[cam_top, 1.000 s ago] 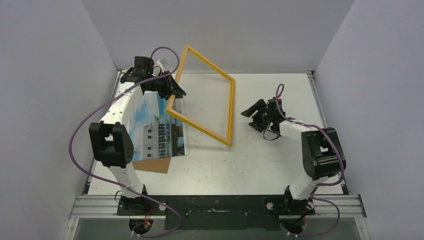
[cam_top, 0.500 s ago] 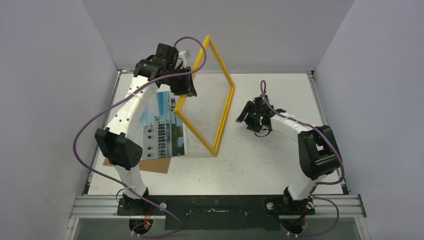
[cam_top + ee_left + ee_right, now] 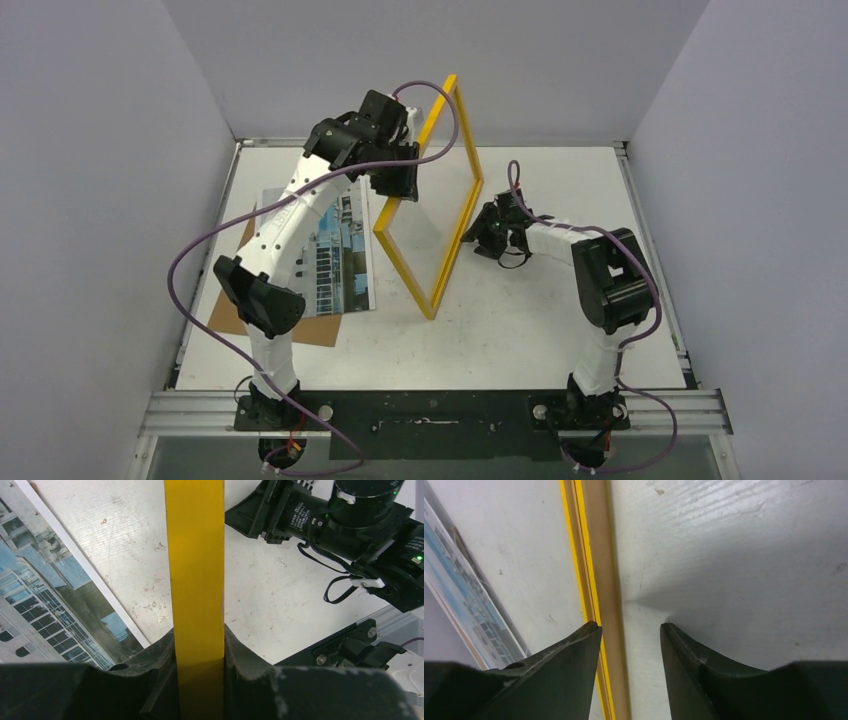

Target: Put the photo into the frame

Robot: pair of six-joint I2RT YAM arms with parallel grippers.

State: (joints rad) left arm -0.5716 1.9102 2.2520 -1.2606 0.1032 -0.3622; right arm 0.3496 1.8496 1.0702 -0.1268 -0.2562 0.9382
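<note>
Now, top view: the frame [image 3: 456,250] has swung from a slant to nearly upright at mid-surface. The left pincer [image 3: 395,185] pinches its rail at 10 o'clock. The right pincer [image 3: 478,232] has moved in from 3 o'clock to the opposite rail. The photo [image 3: 335,255] lies face up at 9 o'clock of the frame, on a brown board [image 3: 225,310], untouched.

Left wrist: fingers [image 3: 160,652] pressed on both sides of the yellow rail, solid pinch. Photo below at 9 o'clock.

Right wrist: jaws spread but narrowing, straddling the rail. The rail hugs the 9 o'clock jaw with a gap to the other, so not clamped yet.

Read: probably a two-handed regrip or flip to get the frame's wood back up. Photo not in yet.
</note>
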